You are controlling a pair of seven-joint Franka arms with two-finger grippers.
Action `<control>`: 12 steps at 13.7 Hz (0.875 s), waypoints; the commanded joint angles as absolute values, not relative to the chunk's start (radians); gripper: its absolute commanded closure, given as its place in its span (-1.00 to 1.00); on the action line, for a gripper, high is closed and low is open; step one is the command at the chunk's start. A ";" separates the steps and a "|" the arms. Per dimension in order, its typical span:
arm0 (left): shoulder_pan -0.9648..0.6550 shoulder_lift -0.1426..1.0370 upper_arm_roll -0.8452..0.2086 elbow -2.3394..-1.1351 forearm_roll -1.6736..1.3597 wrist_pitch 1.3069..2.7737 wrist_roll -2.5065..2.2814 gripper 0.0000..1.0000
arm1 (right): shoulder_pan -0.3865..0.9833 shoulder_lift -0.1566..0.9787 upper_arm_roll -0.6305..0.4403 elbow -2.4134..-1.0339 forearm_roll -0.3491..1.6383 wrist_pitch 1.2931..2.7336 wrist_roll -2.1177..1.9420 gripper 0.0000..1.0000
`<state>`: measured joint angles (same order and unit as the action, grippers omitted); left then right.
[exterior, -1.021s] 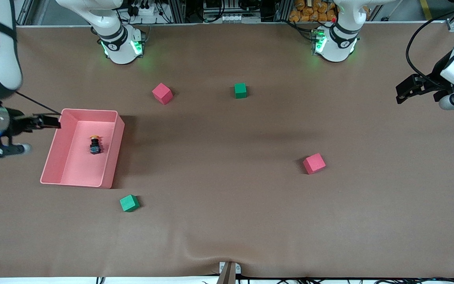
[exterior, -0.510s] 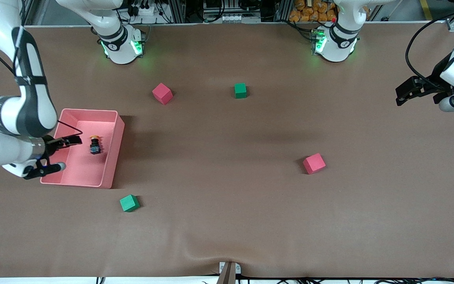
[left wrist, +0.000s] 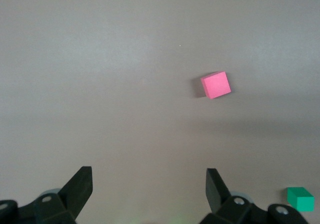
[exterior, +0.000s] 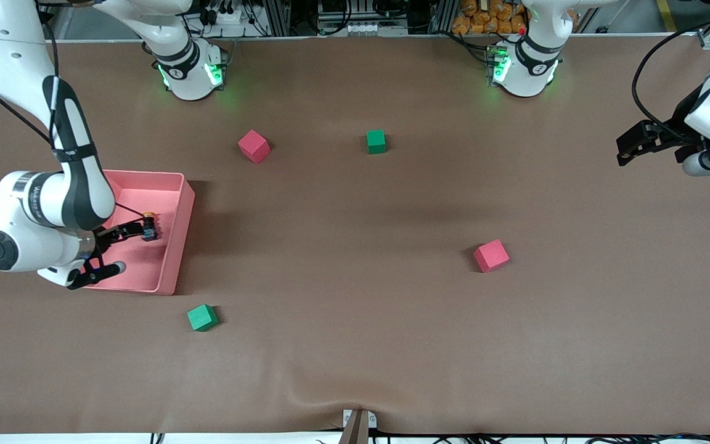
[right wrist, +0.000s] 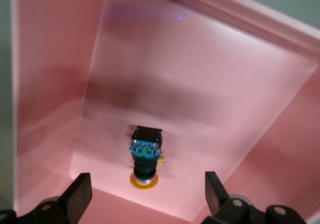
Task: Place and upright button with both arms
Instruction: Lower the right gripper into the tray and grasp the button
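- Front view: the button (exterior: 149,230) lies on its side in the pink bin (exterior: 170,179), toward the right arm's end of the table. The right gripper (exterior: 135,232) is over the bin, just beside the button, fingers spread and holding nothing. The bin wall stands close to the button, so a finger could catch the wall and drag the bin.
- Front view: the left gripper (exterior: 627,143) waits over the table's edge at the left arm's end, well apart from the bin; a handover would need a long reach.
- Left wrist view: the left gripper (left wrist: 149,186) is spread and empty over bare table, with a red cube (left wrist: 216,84) and a green cube (left wrist: 300,198) in sight. No button here.
- Right wrist view: the button (right wrist: 145,155) sits between the spread fingers (right wrist: 80,194) of the right gripper (right wrist: 147,194), orange cap toward the bottom of the picture. It is small and lies on its side, so a closing pinch could twist it or squirt it out.
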<state>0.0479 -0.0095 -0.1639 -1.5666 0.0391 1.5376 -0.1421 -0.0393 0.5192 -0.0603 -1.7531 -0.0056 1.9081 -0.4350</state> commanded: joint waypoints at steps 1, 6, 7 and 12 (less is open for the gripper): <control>0.044 -0.012 -0.166 -1.562 0.020 1.543 -0.156 -1.00 | -0.045 0.525 -0.052 -1.811 -0.011 1.972 -0.456 -1.00; 0.044 -0.012 -0.167 -1.560 0.018 1.540 -0.152 -1.00 | -0.031 0.523 -0.054 -1.894 -0.011 2.002 -0.456 -1.00; 0.044 -0.012 -0.167 -1.560 0.018 1.540 -0.150 -1.00 | -0.025 0.522 -0.054 -1.905 -0.012 2.014 -0.456 -1.00; 0.057 -0.017 -0.164 -1.560 0.018 1.537 -0.134 -1.00 | -0.026 0.520 -0.054 -1.957 -0.021 2.083 -0.465 -1.00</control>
